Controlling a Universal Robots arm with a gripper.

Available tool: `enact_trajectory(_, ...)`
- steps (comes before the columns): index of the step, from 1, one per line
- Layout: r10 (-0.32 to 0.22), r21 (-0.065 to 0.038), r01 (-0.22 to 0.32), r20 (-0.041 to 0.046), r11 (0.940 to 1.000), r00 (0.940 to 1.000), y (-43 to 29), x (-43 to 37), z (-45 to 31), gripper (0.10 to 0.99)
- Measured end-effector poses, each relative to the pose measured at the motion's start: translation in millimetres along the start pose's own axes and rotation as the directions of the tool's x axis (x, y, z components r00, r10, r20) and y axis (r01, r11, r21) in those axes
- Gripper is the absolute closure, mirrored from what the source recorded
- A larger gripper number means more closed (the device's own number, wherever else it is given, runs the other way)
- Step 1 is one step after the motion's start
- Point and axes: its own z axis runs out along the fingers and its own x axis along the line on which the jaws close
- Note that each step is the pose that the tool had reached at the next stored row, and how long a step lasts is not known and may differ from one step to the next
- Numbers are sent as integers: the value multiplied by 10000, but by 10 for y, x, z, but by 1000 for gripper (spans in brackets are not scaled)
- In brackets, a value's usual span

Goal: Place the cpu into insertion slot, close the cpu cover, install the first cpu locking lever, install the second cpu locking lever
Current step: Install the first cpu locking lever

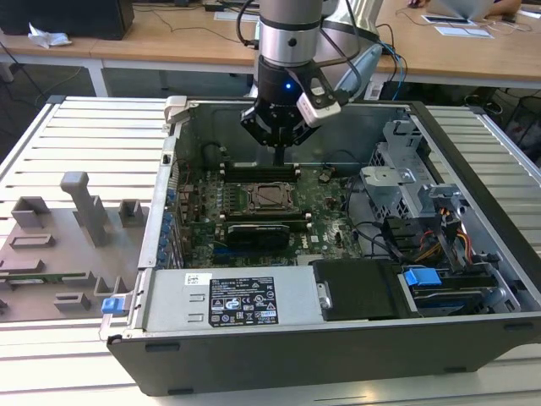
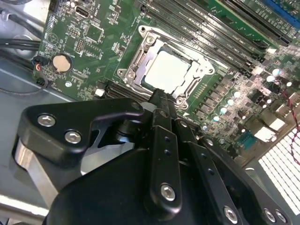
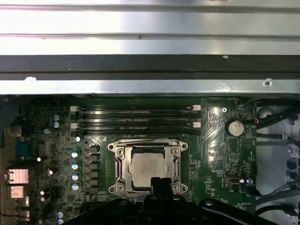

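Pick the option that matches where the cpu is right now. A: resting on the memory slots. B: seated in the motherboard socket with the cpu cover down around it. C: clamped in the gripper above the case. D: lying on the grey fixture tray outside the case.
B: in both wrist views the cpu lies flat in the socket, framed by the cpu cover, with the gripper at its edge.

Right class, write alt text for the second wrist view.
A pale silver cpu sits in its socket under the closed metal cpu cover on a green motherboard. The black gripper hangs close above the socket's edge.
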Motion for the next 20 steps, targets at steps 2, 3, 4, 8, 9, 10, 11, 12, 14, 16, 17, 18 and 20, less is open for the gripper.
enact_trajectory(2, 0, -1, 0, -1, 10000, 10000, -1, -1, -38, 980)
enact_trajectory(3, 0, 0, 0, -1, 10000, 10000, -1, -1, -74, 980)
enact_trajectory(4, 0, 0, 0, 0, 10000, 10000, -1, -2, -105, 980)
enact_trajectory(8, 0, -1, 0, 0, 10000, 10000, -3, -5, -213, 980)
enact_trajectory(9, 0, -1, 0, -1, 10000, 10000, -3, -5, -233, 980)
enact_trajectory(10, 0, 0, 0, -1, 10000, 10000, -3, -6, -253, 980)
enact_trajectory(11, 0, 0, 0, -1, 10000, 10000, -3, -6, -269, 980)
enact_trajectory(12, -1, 0, 1, -1, 10000, 10000, -4, -7, -280, 980)
enact_trajectory(14, 0, 0, 0, 0, 10000, 10000, -4, -7, -303, 980)
enact_trajectory(16, -1, 0, 1, 0, 10000, 10000, -4, -8, -317, 980)
enact_trajectory(17, 0, -1, 0, 0, 10000, 10000, -4, -8, -326, 980)
enact_trajectory(18, 0, -1, 0, 0, 10000, 10000, -4, -8, -333, 980)
enact_trajectory(20, 0, -1, 0, 0, 10000, 10000, -5, -8, -351, 980)
